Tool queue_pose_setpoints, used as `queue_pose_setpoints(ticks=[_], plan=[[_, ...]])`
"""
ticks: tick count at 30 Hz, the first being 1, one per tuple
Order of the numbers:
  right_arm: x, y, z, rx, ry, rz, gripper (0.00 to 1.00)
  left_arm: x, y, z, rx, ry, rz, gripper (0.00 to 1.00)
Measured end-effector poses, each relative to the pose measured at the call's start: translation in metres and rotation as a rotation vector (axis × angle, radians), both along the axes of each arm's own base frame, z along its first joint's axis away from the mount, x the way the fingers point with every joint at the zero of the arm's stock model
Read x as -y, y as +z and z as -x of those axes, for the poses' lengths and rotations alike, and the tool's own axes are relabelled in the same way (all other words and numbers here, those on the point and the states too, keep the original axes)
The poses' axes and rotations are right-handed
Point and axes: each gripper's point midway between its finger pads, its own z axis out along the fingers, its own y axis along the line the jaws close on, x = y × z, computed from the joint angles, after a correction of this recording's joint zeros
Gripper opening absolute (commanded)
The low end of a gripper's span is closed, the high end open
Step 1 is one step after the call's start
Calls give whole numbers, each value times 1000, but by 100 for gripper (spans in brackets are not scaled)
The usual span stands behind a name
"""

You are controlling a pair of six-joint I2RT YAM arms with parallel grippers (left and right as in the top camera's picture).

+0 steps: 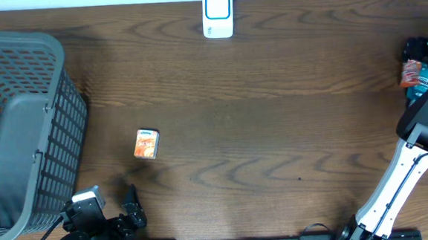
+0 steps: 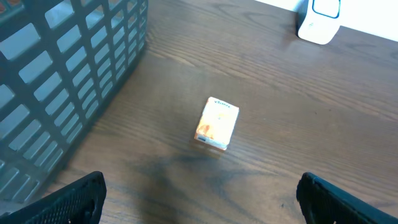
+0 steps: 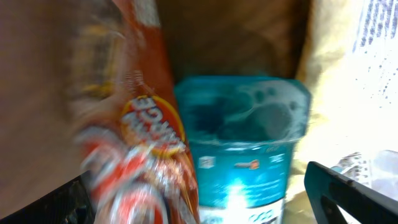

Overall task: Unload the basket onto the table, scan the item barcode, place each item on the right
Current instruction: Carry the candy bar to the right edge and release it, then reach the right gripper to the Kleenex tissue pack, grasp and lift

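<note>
Noted grey basket (image 1: pixel 14 132) at left edge of the desk (image 1: pixel 272 94); white scanner (image 1: pixel 218 13) at far edge, centre; orange box (image 1: pixel 146 143) lying left of centre; blurred orange packet (image 1: pixel 411 72) at right edge, between spread right jaws. Found left jaws spread, empty.

A basket (image 1: pixel 13 125) stood at the desk's (image 1: pixel 273 116) left; a box (image 1: pixel 146 143) lay right of it, a scanner (image 1: pixel 218 13) at the far edge.

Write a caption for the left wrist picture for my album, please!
Open left gripper faces a small orange box on the wooden table, near a grey basket.
</note>
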Motion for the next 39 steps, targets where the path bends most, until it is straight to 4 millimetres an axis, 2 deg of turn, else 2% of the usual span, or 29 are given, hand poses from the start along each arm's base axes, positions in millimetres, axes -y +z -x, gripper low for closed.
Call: queue_pose_setpoints(ticks=[1, 3, 7, 8, 10, 12, 14, 15, 17, 18, 21, 23, 24, 25, 27, 33, 36, 39], plan=[[-7, 10, -5, 26, 2, -6, 99, 0, 0, 0, 0, 0, 0, 98], [-29, 44, -17, 99, 12, -19, 99, 0, 0, 0, 0, 0, 0, 98], [-93, 135, -33, 276, 42, -31, 99, 0, 0, 0, 0, 0, 0, 98], [-118, 162, -34, 329, 51, -51, 99, 0, 0, 0, 0, 0, 0, 98], [-170, 198, -32, 398, 85, -129, 99, 0, 0, 0, 0, 0, 0, 98], [-230, 218, -29, 429, 159, -255, 99, 0, 0, 0, 0, 0, 0, 98], [-289, 220, -24, 408, 244, -395, 99, 0, 0, 0, 0, 0, 0, 98], [-325, 214, -21, 372, 297, -477, 99, 0, 0, 0, 0, 0, 0, 98], [-378, 196, -12, 286, 368, -591, 99, 0, 0, 0, 0, 0, 0, 98], [-419, 179, -2, 211, 423, -661, 99, 0, 0, 0, 0, 0, 0, 98], [-490, 142, 21, 69, 520, -740, 99, 0, 0, 0, 0, 0, 0, 98], [-547, 111, 51, -42, 608, -771, 97, 0, 0, 0, 0, 0, 0, 98], [-569, 99, 63, -77, 648, -779, 93, 0, 0, 0, 0, 0, 0, 98], [-600, 83, 85, -131, 705, -788, 89, 0, 0, 0, 0, 0, 0, 98], [-647, 61, 112, -164, 799, -805, 85, 0, 0, 0, 0, 0, 0, 98], [-725, 8, 172, -239, 975, -806, 81, 0, 0, 0, 0, 0, 0, 98], [-743, -9, 184, -237, 1011, -778, 80, 0, 0, 0, 0, 0, 0, 98], [-749, -27, 191, -243, 999, -727, 79, 0, 0, 0, 0, 0, 0, 98]])
